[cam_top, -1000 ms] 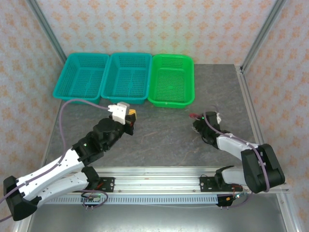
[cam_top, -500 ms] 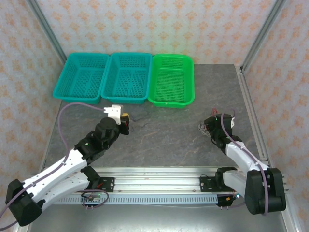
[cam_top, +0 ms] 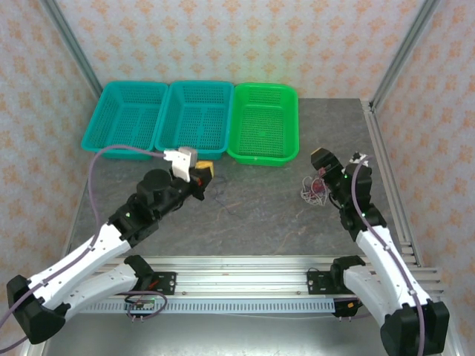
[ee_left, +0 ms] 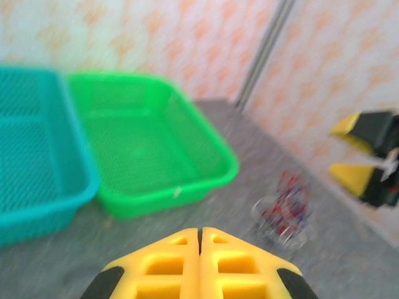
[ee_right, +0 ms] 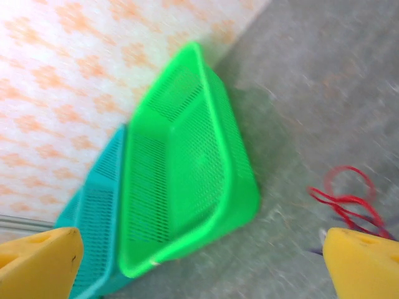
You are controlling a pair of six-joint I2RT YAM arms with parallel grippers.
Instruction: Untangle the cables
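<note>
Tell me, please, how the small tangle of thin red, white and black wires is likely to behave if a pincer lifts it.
The small tangle of thin red, white and black wires probably sags limply: its strands lie in loose curls on the grey table. Being thin, it looks light. The interlocked loops would likely lift as one clump.

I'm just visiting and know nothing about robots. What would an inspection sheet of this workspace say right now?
Surface: grey table.
Job's things: cables, a small red, white and dark knot lying on it.
Clutter: two teal baskets and a green basket, apparently empty, along the far edge.
Grippers: left gripper shut, holding a thin dark wire; right gripper open beside the knot.
Cables: lilac hoses run along both arms.
Surroundings: patterned walls, metal frame posts.
</note>
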